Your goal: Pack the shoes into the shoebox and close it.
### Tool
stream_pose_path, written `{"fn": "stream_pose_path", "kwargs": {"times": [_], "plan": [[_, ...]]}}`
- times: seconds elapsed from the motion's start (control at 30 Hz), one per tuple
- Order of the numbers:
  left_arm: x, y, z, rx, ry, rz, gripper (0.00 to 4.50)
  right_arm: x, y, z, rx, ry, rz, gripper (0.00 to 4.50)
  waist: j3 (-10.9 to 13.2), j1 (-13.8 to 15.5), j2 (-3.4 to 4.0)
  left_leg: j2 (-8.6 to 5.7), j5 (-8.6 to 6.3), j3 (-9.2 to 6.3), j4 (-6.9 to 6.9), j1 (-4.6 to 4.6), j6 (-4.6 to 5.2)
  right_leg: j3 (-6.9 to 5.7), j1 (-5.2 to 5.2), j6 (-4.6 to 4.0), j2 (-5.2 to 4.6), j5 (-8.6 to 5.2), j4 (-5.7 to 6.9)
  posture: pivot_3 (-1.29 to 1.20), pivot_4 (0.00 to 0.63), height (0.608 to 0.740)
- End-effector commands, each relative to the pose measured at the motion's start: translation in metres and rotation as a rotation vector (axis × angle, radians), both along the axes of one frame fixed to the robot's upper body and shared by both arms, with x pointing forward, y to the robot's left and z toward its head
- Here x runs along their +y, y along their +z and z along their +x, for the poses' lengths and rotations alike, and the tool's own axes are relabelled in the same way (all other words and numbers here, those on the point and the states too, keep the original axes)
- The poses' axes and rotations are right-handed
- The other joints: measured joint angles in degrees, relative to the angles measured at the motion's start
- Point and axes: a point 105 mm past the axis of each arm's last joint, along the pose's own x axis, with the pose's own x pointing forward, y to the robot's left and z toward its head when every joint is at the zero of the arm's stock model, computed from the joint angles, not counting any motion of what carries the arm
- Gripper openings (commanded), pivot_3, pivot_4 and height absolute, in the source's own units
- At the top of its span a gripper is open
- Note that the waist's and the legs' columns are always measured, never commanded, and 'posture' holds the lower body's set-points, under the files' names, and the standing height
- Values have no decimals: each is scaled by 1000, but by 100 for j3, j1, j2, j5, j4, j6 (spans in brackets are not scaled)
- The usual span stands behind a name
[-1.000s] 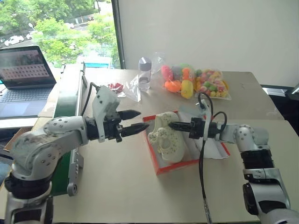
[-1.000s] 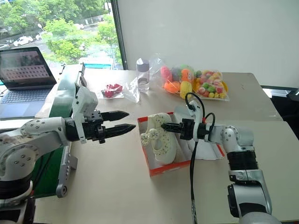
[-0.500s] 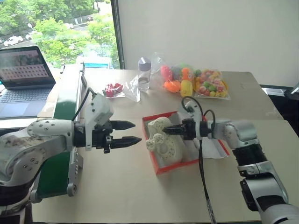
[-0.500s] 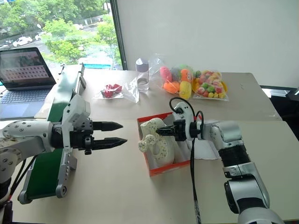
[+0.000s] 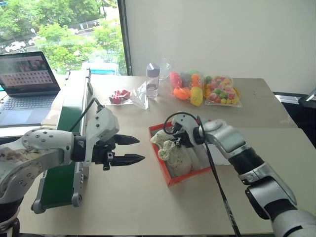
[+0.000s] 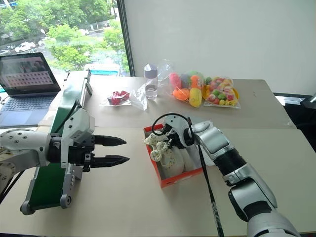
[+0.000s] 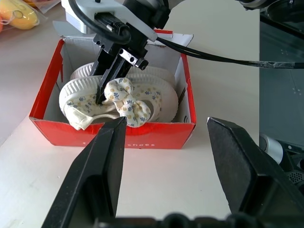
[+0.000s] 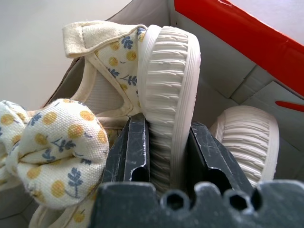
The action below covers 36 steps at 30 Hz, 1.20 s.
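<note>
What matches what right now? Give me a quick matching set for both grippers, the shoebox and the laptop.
Column one:
1. left gripper
2. right gripper
3. shoebox
4. laptop

Column two:
A. lid off, both shoes inside
B. open, hovering over bare table beside the box
C. screen lit, by the window
D. shut on a shoe's sole edge

Pairs: 1-B, 2-D, 3-A, 4-C
</note>
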Motion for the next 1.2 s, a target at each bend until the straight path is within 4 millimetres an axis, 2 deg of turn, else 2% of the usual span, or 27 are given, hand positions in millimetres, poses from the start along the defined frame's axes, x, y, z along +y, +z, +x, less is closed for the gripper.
{"fn": "stream_pose_path", "kwargs": {"times": [0.03,0.13,0.33,0.53,0.8,0.93,1.0,1.03,1.2], "plan": [[-3,6,-1,-38,-29,12,2861,-28,-50,-1,9,-72,-235,625,-20,-2,-2,0,0,1,-1,3,0,0,1,0,0,0,0,0,150,740],[-4,7,-2,-41,-42,16,2861,-35,-62,-6,-8,-52,-317,625,-60,1,-1,0,-1,3,-7,17,-2,0,2,-2,-3,-2,-2,0,150,740],[-7,9,-3,-47,-64,21,2861,-62,-84,-14,-32,-42,-486,625,-151,84,11,0,-3,-1,-14,29,-2,-5,1,-3,-10,-8,-13,0,150,740],[-9,10,-3,-44,-88,27,2861,-85,-105,-27,15,-46,-551,625,-220,236,8,0,-6,-11,-17,7,3,-14,6,9,-13,-16,-56,0,150,740],[-9,12,2,-51,-106,28,2861,-79,-102,-28,-7,-35,-548,625,-271,319,-10,14,-14,5,-35,-37,15,-11,5,20,-15,-22,-93,0,150,740],[-9,11,5,-56,-109,32,2861,-59,-88,-31,58,-83,-374,625,-271,324,-10,19,-14,7,-44,-59,15,-12,-4,20,-15,-23,-94,0,150,740],[-9,10,5,-56,-112,32,2919,-47,-76,-32,83,-100,-267,1575,-271,322,-9,17,-14,8,-46,-63,14,-14,-14,20,-15,-23,-94,0,150,740],[-9,10,6,-56,-113,33,2919,-42,-70,-33,99,-107,-215,1764,-270,321,-9,17,-14,7,-46,-63,14,-15,-15,20,-14,-23,-94,0,150,740],[-10,7,8,-59,-127,36,2919,-28,-30,-29,107,-145,-25,3524,-260,290,-10,13,-14,8,-70,-66,13,-18,-19,25,-14,-34,-93,0,150,740]]}}
